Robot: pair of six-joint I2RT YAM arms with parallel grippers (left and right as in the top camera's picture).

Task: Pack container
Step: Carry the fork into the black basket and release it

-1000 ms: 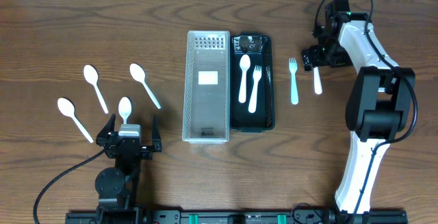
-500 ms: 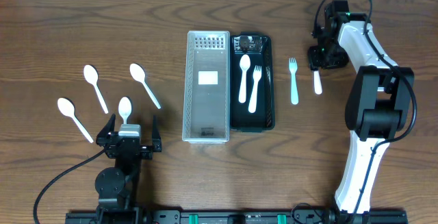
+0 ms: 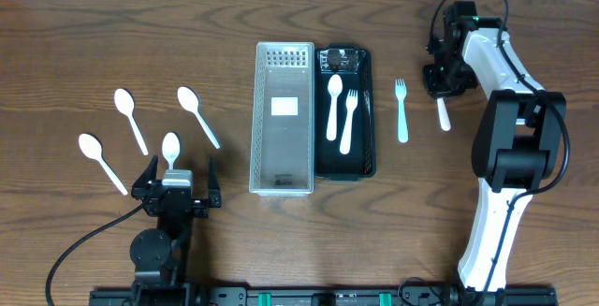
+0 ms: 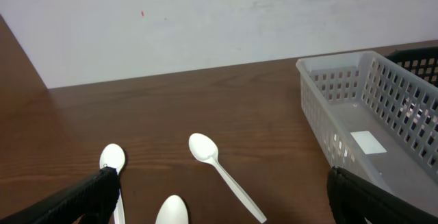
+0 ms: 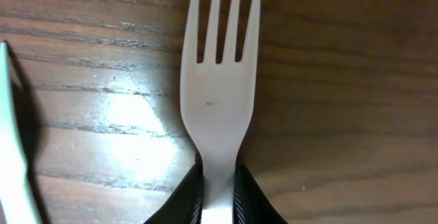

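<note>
Overhead, the right end effector [image 3: 442, 80] sits at the far right of the brown wooden counter [image 3: 94, 25], its jaws closed on a white plastic fork [image 3: 444, 115] whose handle sticks out toward the near edge. The right wrist view shows the dark fingers [image 5: 188, 195] pinching the fork's neck, tines pointing away. A loose light teal fork [image 3: 401, 109] lies between it and the black rectangular plastic tray [image 3: 367, 109]. A grey perforated plastic basket [image 3: 283, 119] touches the tray's left side. The left end effector [image 3: 176, 177] is spread wide and empty, near four white plastic spoons [image 3: 196, 109].
</note>
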